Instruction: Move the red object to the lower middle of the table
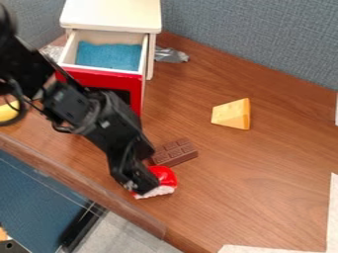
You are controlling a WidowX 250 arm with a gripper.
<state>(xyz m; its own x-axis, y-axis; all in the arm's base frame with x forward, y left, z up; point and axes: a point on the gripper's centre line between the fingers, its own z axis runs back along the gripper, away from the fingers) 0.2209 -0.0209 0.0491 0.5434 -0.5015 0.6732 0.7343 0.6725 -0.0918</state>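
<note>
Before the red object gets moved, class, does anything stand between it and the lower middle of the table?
Nothing visible stands in the way from the red object to the lower middle of the table. The chocolate bar lies close by, on the side toward the cheese, and both are off that path.

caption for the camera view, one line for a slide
Robot gripper at a red-and-white object beside a chocolate bar, near a cheese wedge and open drawer
</note>
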